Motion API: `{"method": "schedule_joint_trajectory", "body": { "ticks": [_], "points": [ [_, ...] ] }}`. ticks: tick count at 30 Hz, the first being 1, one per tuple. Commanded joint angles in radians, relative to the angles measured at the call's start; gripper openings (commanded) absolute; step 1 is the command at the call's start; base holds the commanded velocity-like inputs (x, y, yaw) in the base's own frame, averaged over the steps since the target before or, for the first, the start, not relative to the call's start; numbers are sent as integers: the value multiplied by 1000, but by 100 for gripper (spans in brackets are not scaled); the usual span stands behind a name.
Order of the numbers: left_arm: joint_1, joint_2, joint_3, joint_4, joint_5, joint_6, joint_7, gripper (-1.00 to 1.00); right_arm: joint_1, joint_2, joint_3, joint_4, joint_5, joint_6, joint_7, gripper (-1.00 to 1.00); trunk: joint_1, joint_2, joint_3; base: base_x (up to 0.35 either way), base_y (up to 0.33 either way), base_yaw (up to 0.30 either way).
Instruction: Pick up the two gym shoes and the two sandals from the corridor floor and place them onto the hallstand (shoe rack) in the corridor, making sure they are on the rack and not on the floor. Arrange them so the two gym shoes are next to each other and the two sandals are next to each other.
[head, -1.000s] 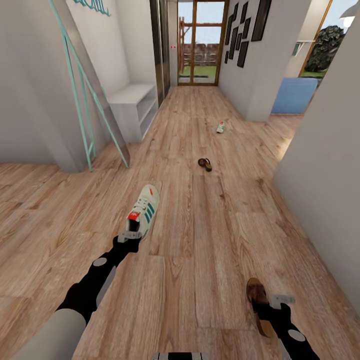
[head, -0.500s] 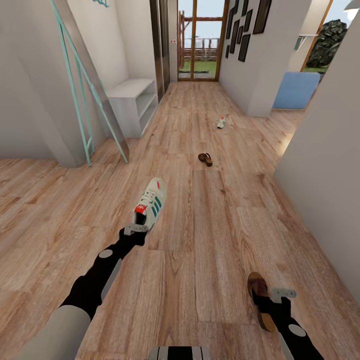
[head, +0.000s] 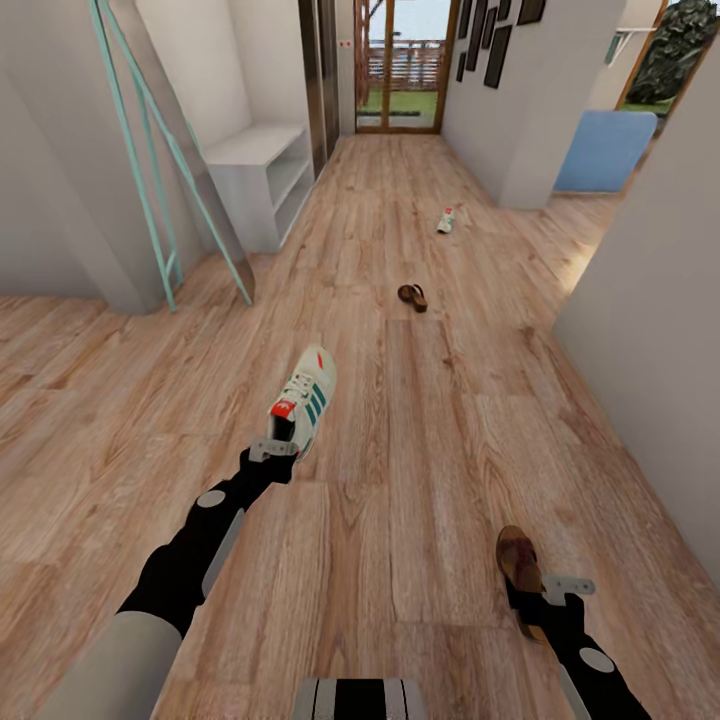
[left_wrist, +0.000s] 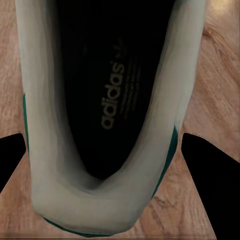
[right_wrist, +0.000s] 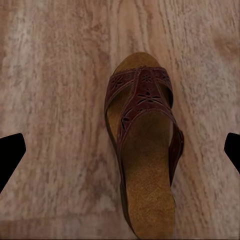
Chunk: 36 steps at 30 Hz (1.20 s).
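The robot stands in the corridor with an arm stretched out on each side. Its left gripper (head: 275, 448) is at the heel of a cream sneaker (head: 304, 400) with green stripes, which points away down the hall; the shoe looks carried above the wooden floor (head: 430, 420), though I cannot say for sure that it is clear of the boards. From the left wrist view the sneaker (left_wrist: 107, 115) sits between two dark fingertips (left_wrist: 207, 165), which are spread to either side of the heel; whether they actually press on it I cannot tell.

The right gripper (head: 548, 592) is at the back end of a brown sandal (head: 520, 562), toe pointing forward. In the right wrist view the sandal (right_wrist: 145, 150) lies between fingertips (right_wrist: 10, 155) set wide apart at the edges, not touching its sides.

Farther down the hall a second sandal (head: 412, 296) lies on the floor, and beyond it a second sneaker (head: 446, 220), well apart from each other. A white shelf unit (head: 262, 180) stands against the left wall, next to a mint-green frame (head: 165, 170) leaning there.
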Motion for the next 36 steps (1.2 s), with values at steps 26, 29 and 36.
{"method": "schedule_joint_trajectory", "body": {
  "ticks": [26,29,36],
  "points": [
    [22,1,2,-58,7,6,7,-100,-1,3,2,-40,6,-3,2,100,6,-4,-83,4,-1,-69],
    [23,1,2,-60,6,9,7,-100,-1,3,2,-58,7,-2,2,100,6,-4,-83,150,-90,-2],
    [24,0,1,-62,5,9,8,-100,0,3,4,-69,8,-1,2,100,6,-4,-83,175,-119,-1]
  ]
}}
